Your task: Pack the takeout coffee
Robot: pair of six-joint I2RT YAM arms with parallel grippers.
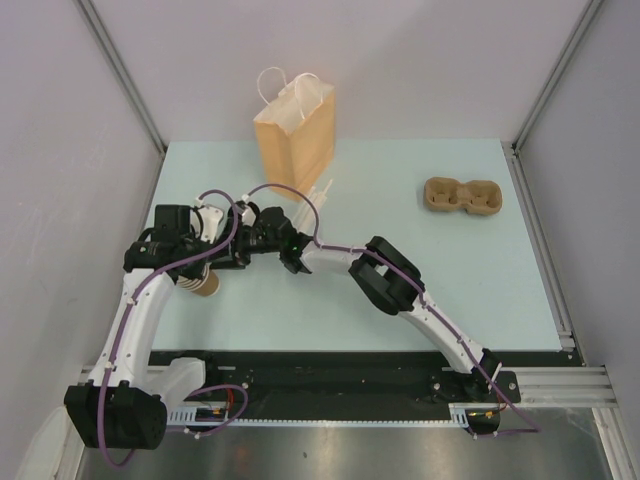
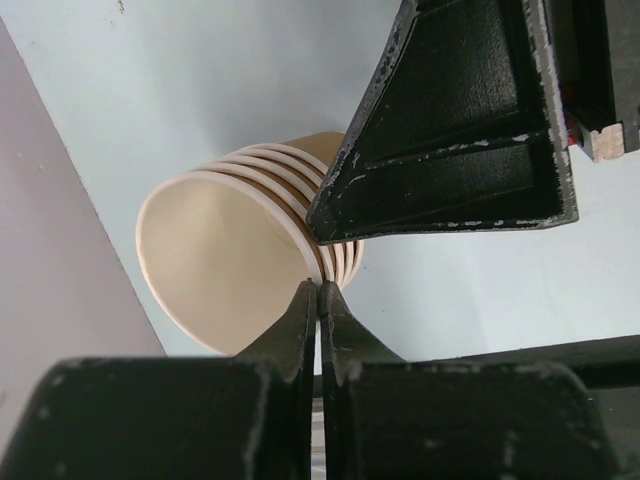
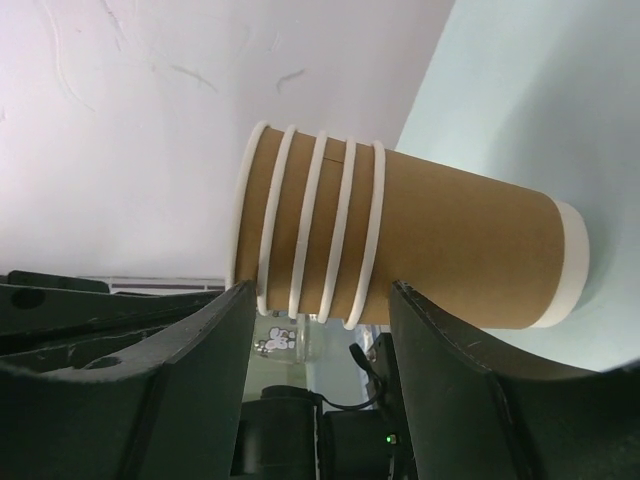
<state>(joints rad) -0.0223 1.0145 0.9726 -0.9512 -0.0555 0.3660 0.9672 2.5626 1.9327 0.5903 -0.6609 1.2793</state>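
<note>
Left wrist view: left tool (image 2: 318,292) clenches the rim of the stack of nested paper cups (image 2: 225,255), holding it tilted above the counter (image 1: 430,270), presumably so the right tool (image 3: 322,292), jaws just closed astride its rims, can pull one free; no lidded takeout coffee is in sight.

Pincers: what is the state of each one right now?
Left pincer: closed, pinching the rim of the stack of paper cups.
Right pincer: part closed, astride the stack's rims; seems to grip it.
</note>
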